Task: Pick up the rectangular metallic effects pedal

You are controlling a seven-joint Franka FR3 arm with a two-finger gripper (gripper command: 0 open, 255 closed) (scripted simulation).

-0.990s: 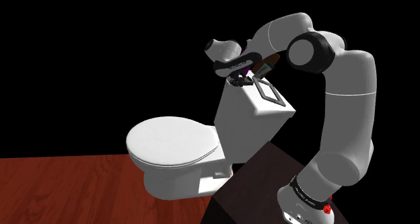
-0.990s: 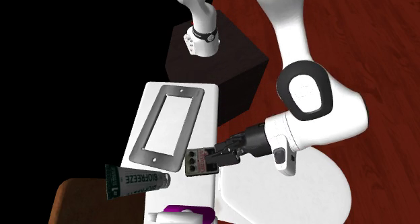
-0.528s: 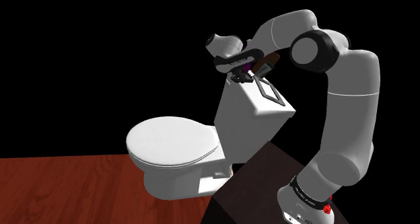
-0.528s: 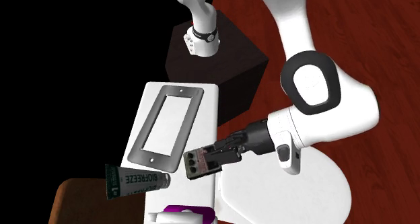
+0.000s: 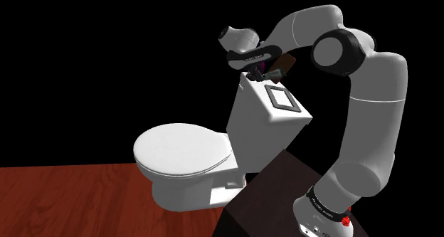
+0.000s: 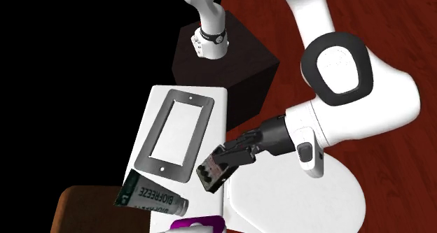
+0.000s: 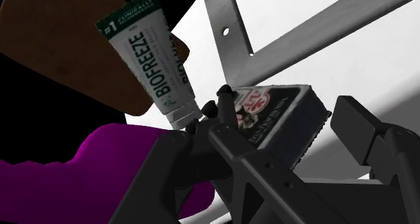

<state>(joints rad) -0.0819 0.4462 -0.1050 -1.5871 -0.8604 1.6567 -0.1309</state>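
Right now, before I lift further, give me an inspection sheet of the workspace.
Surface: white tank lid of a toilet.
Job's things: pedal, tilted, seemingly raised off the lid.
Clutter: grey plate flat on the lid; tube, its cap close to the gripper; purple thing and brown thing beyond.
Gripper: gripper shut on the pedal.
Cables: nothing seen.
Surroundings: toilet seat, red-brown floor, dark stand, black area behind.

Plate on tank lid, tube beside; pedal seemingly above.
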